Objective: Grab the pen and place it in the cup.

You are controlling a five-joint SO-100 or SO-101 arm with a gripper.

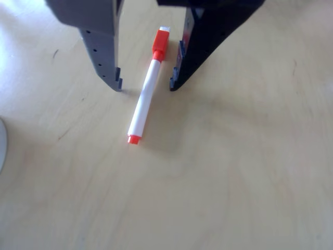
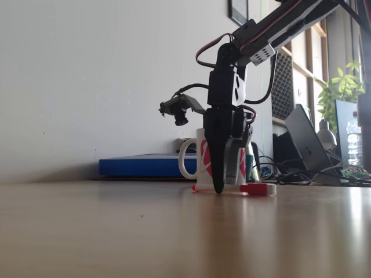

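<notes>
Two spread fingers of the gripper (image 1: 145,86) straddle the pen (image 1: 147,91) lying flat on the table (image 1: 234,172), apparently readying a pinch; the cup (image 2: 200,159) waits behind.

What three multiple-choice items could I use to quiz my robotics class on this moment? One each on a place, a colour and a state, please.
1. Where does the pen lie in the other view?
A. Between the fingers
B. Inside the cup
C. Left of both fingers

2. What colour is the pen's cap?
A. Green
B. Orange-red
C. Black

3. How does the gripper stand?
A. Shut on the pen
B. Open around the pen
C. Lifting the pen

Answers:
1 A: one finger stands on each side of the barrel.
2 B: the cap near the top is orange-red against the white barrel.
3 B: gaps show on both sides, and the pen lies flat on the table, in front of the cup in the fixed view.
</notes>
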